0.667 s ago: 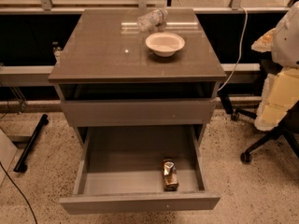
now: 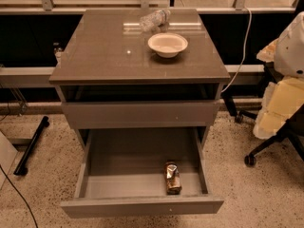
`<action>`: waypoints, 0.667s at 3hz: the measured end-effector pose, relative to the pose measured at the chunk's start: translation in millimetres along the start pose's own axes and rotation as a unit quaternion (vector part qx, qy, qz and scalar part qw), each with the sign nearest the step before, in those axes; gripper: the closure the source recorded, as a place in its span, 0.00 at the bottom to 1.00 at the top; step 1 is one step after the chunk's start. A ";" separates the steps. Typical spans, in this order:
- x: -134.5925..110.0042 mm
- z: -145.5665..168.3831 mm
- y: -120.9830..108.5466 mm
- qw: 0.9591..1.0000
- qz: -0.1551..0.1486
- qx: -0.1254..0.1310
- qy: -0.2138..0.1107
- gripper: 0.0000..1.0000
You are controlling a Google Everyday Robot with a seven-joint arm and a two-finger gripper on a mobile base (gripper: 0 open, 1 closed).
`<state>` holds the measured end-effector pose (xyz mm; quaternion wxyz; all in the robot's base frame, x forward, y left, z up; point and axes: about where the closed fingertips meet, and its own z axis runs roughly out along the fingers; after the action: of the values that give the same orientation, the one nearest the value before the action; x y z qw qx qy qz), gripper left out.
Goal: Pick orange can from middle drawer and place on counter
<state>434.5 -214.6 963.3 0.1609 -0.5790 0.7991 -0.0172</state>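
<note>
Orange can (image 2: 173,177) is resting on the floor of the middle drawer (image 2: 123,160), in the lower centre of the frame, toward the drawer's right side and just behind its front panel; whether it is standing or lying cannot be told. The drawer is standing fully pulled out. Above it, a shut drawer front (image 2: 140,113) is spanning the cabinet. The table (image 2: 104,51) is carrying a white bowl (image 2: 167,44) right of centre and a clear water bottle (image 2: 154,19) lying just behind the bowl. An office chair (image 2: 275,137) is standing at the right edge. The jaws are open.
</note>
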 end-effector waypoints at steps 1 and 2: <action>2.6 17.1 8.1 0.999 0.038 -0.017 -0.008 0.00; 2.6 54.6 10.6 0.993 0.108 -0.034 -0.017 0.00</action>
<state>439.2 -204.8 908.7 0.1557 -0.4950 0.8540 0.0367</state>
